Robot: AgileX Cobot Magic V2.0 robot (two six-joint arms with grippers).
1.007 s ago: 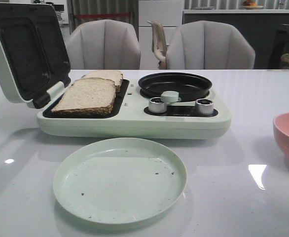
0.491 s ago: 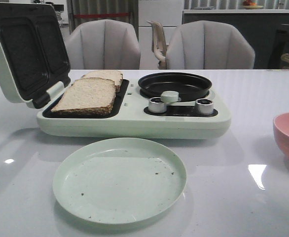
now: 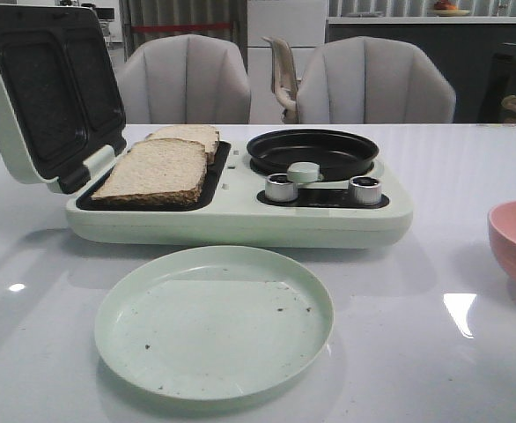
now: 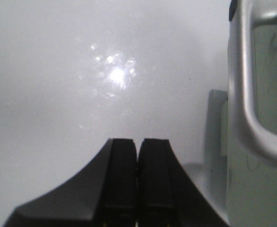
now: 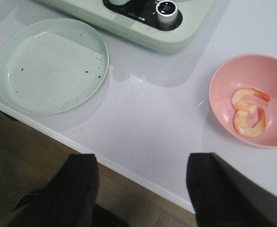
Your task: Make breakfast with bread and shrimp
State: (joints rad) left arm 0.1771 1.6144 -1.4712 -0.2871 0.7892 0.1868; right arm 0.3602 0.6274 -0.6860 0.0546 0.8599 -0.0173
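Observation:
Two slices of bread lie in the open sandwich maker (image 3: 240, 220), one in front (image 3: 152, 171) and one behind (image 3: 187, 135). Two orange-pink shrimp (image 5: 249, 113) sit in the pink bowl (image 5: 223, 75), which shows at the front view's right edge (image 3: 515, 240). My left gripper (image 4: 138, 146) is shut with nothing between its fingers, over bare white table beside a silver metal frame (image 4: 252, 118). My right gripper (image 5: 141, 163) is open and empty, hovering at the table's near edge, apart from the bowl and the plate. Neither gripper appears in the front view.
An empty pale green plate (image 3: 214, 322) with dark crumbs lies in front of the appliance, also in the right wrist view (image 5: 51, 64). The maker's lid (image 3: 47, 88) stands raised at left, a black round pan (image 3: 313, 150) and two knobs (image 3: 280, 187) at right. Chairs stand behind the table.

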